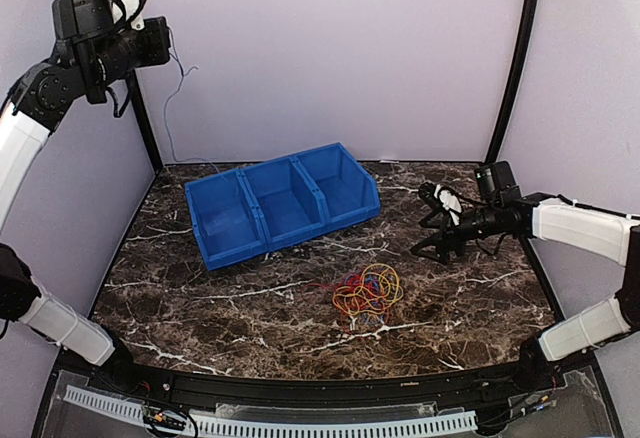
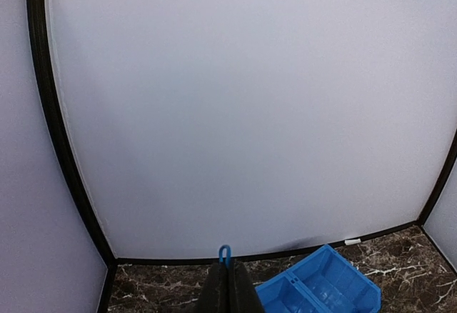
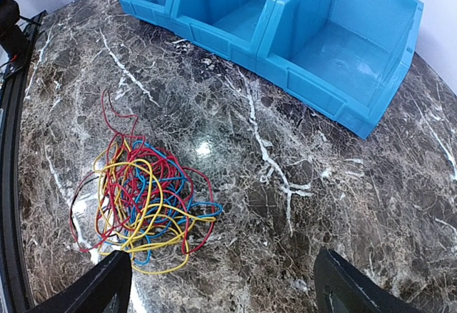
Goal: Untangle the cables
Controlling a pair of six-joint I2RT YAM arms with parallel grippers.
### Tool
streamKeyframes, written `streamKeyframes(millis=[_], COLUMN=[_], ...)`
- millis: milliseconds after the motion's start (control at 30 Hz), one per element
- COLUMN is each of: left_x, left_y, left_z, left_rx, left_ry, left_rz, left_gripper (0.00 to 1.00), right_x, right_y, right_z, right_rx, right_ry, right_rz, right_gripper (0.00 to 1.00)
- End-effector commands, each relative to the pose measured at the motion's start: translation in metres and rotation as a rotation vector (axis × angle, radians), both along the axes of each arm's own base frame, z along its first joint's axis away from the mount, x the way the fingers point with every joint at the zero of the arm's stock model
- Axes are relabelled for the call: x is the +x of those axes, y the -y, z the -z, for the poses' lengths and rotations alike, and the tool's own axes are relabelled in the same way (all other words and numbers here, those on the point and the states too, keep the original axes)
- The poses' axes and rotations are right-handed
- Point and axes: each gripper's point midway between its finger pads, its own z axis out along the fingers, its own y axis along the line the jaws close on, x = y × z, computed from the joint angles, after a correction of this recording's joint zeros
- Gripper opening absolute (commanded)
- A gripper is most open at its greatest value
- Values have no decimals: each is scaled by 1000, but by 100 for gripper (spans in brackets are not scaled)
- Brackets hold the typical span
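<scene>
The cables (image 1: 367,293) lie in a loose heap of yellow, red and blue loops on the table (image 1: 200,298). They sit a little right of the middle, towards the near edge. One red loop trails off the heap on its far-left side. Nothing touches the heap.

Behind it and to the left sits the bin (image 1: 285,203). It is blue, with three compartments in a row, and stands askew to the table edges. It is well apart from the heap.

The right gripper (image 1: 428,228) hangs low over the table, just to the right of the heap and slightly beyond it. Its fingers are spread wide and hold nothing. From its own camera, the two dark fingers (image 3: 93,291) frame bare marble, and the heap lies near the left one, not between them.

The left arm is raised high at the far-left corner, well above everything. The left gripper (image 1: 160,43) has its fingers pressed together. In the wrist view a small blue loop of a strand (image 2: 224,254) pokes out at the tips, pinched between them. From overhead, a thin line hangs from that gripper against the back wall and runs down towards the table behind the bin. I cannot tell where its lower end stops.
</scene>
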Motion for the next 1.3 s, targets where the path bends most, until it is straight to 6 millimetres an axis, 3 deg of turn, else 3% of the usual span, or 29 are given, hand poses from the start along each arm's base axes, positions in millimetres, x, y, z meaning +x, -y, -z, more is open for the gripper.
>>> streamKeyframes(millis=[0, 133, 267, 433, 600, 733, 900, 1267], left_x=[2, 1, 7, 21, 32, 35, 40, 66], left_y=[-11, -19, -14, 2, 11, 16, 20, 25], left_z=[13, 19, 39, 92, 169, 217, 264, 343], left_rx=[7, 12, 14, 20, 0, -14, -13, -5], left_ry=[-9, -11, -55, -163, -321, -405, -488, -612], left_rz=[-60, -81, -58, -11, -1, 12, 14, 1], left_gripper=[0, 0, 0, 0, 0, 0, 0, 0], right_x=[0, 0, 0, -2, -2, -2, -3, -3], right_y=[-2, -2, -2, -2, -2, -3, -3, -2], right_z=[-1, 2, 4, 7, 9, 10, 14, 15], right_rx=[11, 6, -4, -6, -13, -13, -20, -32], right_ry=[1, -7, -19, -25, -39, -39, -51, -47], right_rz=[-16, -21, -27, -30, -36, -41, -44, -46], right_gripper=[90, 90, 89, 89, 89, 89, 89, 88])
